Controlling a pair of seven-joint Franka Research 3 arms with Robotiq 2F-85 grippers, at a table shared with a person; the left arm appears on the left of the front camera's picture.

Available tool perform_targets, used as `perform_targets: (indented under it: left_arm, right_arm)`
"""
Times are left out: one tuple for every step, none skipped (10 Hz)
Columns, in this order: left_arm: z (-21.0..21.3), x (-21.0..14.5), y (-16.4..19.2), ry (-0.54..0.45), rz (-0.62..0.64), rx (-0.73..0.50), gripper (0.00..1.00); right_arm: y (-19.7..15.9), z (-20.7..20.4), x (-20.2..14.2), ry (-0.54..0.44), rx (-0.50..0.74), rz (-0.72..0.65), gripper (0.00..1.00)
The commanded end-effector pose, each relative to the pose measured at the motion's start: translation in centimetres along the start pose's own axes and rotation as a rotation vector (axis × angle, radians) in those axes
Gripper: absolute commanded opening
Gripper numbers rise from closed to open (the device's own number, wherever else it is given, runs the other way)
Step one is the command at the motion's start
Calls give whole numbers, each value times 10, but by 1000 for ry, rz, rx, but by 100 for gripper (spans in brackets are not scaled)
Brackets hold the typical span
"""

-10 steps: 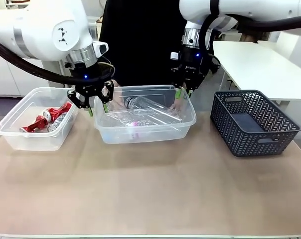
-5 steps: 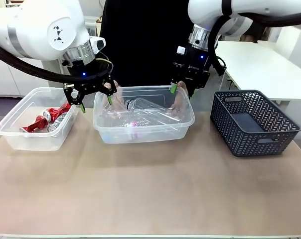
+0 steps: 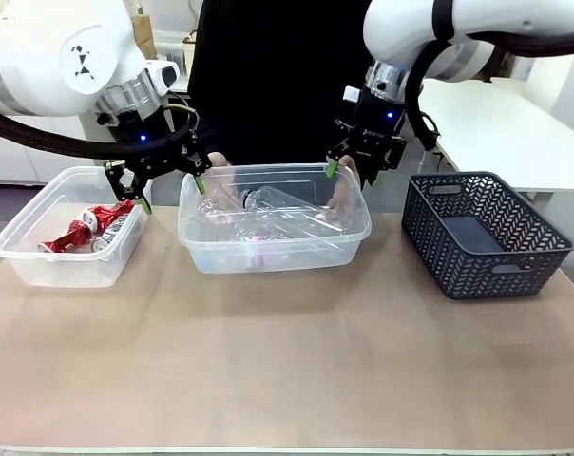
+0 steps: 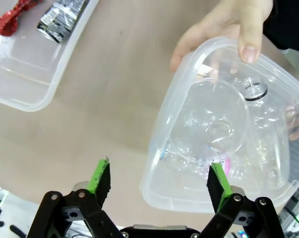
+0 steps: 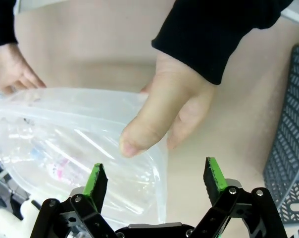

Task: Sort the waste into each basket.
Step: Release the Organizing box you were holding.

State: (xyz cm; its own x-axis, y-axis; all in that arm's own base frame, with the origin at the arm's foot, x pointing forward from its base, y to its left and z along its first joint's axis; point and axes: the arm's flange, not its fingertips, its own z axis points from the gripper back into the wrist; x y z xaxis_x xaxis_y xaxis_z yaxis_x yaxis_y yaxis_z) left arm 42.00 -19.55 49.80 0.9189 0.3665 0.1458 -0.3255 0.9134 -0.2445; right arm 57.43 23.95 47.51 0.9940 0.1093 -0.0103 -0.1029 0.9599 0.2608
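A tan table (image 3: pixel 287 361) is carrying two clear tubs and a dark basket (image 3: pixel 482 233) at the right, with a person in black standing behind and gripping the middle tub (image 3: pixel 274 228) with both hands (image 5: pixel 157 111). The left gripper (image 3: pixel 163 180) is hanging with its jaws spread between the two tubs, and the right gripper (image 3: pixel 355 169) is hovering spread and empty above the middle tub's far right corner. Clear bottles (image 4: pixel 224 124) are lying in the middle tub, while crushed red cans (image 3: pixel 87 226) are lying in the left tub (image 3: pixel 64 233).
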Motion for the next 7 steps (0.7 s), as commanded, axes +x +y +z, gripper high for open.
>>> perform_targets:
  left_arm:
    - [-5, 3, -8, -2, -26, 17, 100]
    - [-5, 3, -8, -2, -26, 17, 100]
    - [-5, 3, -8, -2, -26, 17, 100]
    - [-5, 3, -8, -2, -26, 17, 100]
    - [-5, 3, -8, -2, -26, 17, 100]
    - [-7, 0, -7, 11, -15, 9, 100]
    - [21, -3, -3, 18, -57, -32, 100]
  right_arm:
    - [0, 5, 2, -15, 5, 0, 100]
    - [0, 5, 2, -15, 5, 0, 100]
    - [0, 5, 2, -15, 5, 0, 100]
    - [0, 5, 2, -15, 5, 0, 100]
    - [0, 5, 2, -15, 5, 0, 100]
    - [1, 3, 1, -6, 2, 1, 100]
    - [-30, 43, -46, -44, 167, 36, 100]
